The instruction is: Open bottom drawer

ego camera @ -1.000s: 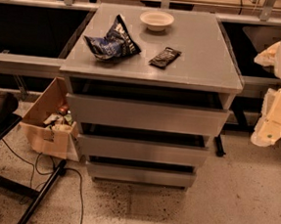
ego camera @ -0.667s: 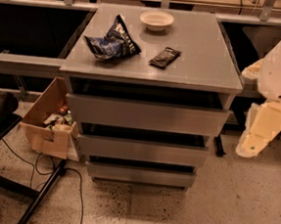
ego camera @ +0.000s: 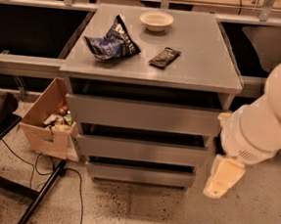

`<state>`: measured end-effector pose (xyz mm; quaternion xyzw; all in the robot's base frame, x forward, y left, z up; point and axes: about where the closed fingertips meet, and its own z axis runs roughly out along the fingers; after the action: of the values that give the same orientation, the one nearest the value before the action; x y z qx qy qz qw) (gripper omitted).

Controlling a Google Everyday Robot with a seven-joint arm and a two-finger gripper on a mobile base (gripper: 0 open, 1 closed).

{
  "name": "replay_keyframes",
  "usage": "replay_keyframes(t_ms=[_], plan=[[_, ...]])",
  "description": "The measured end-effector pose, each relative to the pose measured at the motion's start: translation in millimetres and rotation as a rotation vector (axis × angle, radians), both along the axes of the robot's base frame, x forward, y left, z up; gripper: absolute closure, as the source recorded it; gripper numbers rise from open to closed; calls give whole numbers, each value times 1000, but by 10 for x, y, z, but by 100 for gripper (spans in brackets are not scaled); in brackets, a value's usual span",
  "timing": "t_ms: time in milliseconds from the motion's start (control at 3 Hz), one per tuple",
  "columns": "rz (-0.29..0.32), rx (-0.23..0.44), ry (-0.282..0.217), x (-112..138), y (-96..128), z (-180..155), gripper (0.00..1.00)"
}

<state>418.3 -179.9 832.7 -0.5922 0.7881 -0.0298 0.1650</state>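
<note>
Three grey drawers under the table [ego camera: 199, 55], bottom drawer [ego camera: 140, 175] lowest, front facing me, long axis left to right, hand [ego camera: 223, 177] hanging just right of it, grip open, one bowl [ego camera: 156, 20], one chip bag [ego camera: 112, 45], one snack bar [ego camera: 165, 57] on top.

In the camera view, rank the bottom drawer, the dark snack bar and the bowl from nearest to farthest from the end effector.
The end effector hangs low beside the cabinet's right side.
1. The bottom drawer: just left of it, lowest front.
2. The snack bar: on the cabinet top, near the middle.
3. The bowl: at the top's back edge.
</note>
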Motion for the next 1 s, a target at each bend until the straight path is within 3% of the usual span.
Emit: replay_keyframes(t_ms=[667, 1000], plan=[[-29, -116, 16, -22, -215, -1663, 0], [-29, -116, 16, -24, -213, -1663, 0]])
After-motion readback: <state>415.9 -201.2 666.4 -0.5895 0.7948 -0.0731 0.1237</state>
